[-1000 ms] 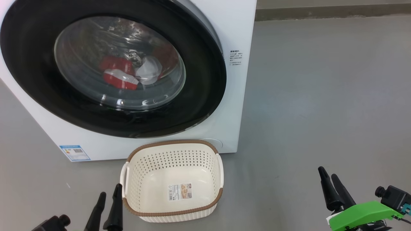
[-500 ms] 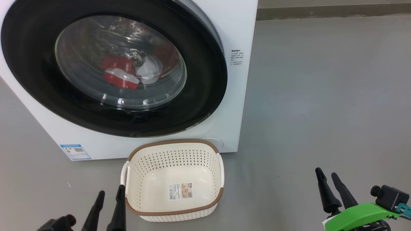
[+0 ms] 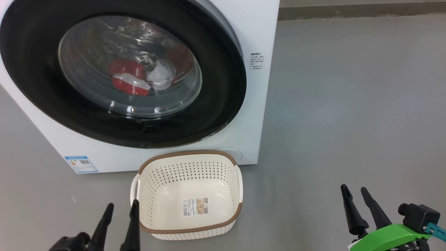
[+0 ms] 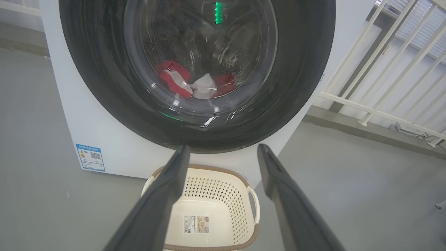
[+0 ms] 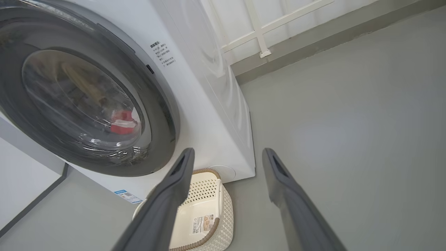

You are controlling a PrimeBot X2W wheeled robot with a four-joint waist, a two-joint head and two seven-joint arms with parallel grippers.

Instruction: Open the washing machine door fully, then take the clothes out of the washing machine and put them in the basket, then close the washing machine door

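Washing machine door (image 3: pixel 223 87) is shut, sitting flush on the front of the washing machine (image 3: pixel 259 28). Clothes (image 3: pixel 130 82) are inside the drum, visible through the glass: red pieces with a white piece just beside them, lying low in the drum. Basket (image 3: pixel 188 153) is upright on the grey floor (image 3: pixel 348 104), right in front of the machine, under the door's lower right, with a paper label (image 3: pixel 195 206) on its inside bottom. Blue sticker (image 3: pixel 81 164) is on the machine's lower left corner. Left hand (image 3: pixel 123 203) is low at the basket's left side, fingers spread, grasping nothing; in the head view its inner finger overlaps the basket's left edge, contact can't be judged. Right hand (image 3: pixel 353 188) is well apart from the basket over bare floor, fingers spread, also grasping nothing. Both hands point toward the machine. White railing (image 4: pixel 383 69) stands past the machine's side.
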